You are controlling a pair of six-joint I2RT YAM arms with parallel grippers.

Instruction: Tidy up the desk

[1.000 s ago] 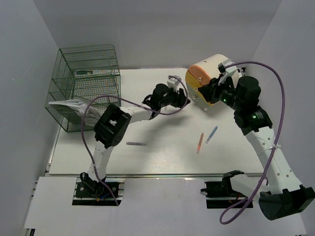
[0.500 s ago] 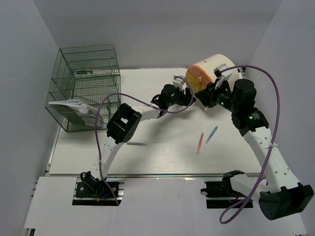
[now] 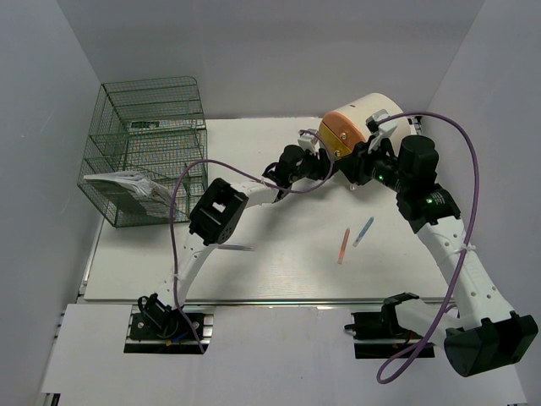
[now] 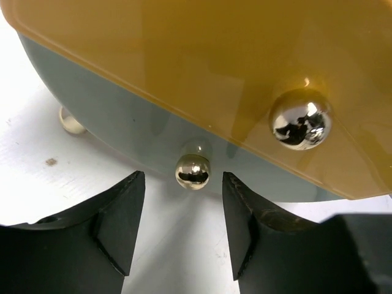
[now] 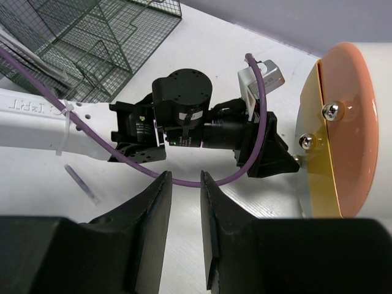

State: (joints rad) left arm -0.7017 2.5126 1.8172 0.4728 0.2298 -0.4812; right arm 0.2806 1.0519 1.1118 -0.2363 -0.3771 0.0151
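White-walled enclosure, lit evenly.

Desk (image 3: 279, 271): white tabletop filling the enclosure floor, both arm bases at its near edge.

On it, far right: cream cylinder (image 3: 368, 114) lying on its side, orange face (image 4: 184, 55) turned toward the middle. A small chrome knob (image 4: 192, 171) sits on the face's lowest, grey section, a larger knob (image 4: 301, 120) above it.

Loose on the middle: orange pen (image 3: 343, 245) and blue pen (image 3: 363, 230) close together, grey pen (image 3: 234, 247) well apart to the left.

Far left: green wire rack (image 3: 148, 144), papers (image 3: 127, 184) on its lower shelf.

Left gripper (image 4: 180, 202): fingers spread and empty, flanking the small knob just short of it.

Right gripper (image 5: 185, 184): beside the cylinder, fingers narrowly parted, nothing between them.

Step, as judged: taking the knob to open the cylinder, probably so it can hold the pens.

Next move calls for a slight advance until the knob sits between the pads, then a centred squeeze; the round chrome will likely slip if caught off-centre.
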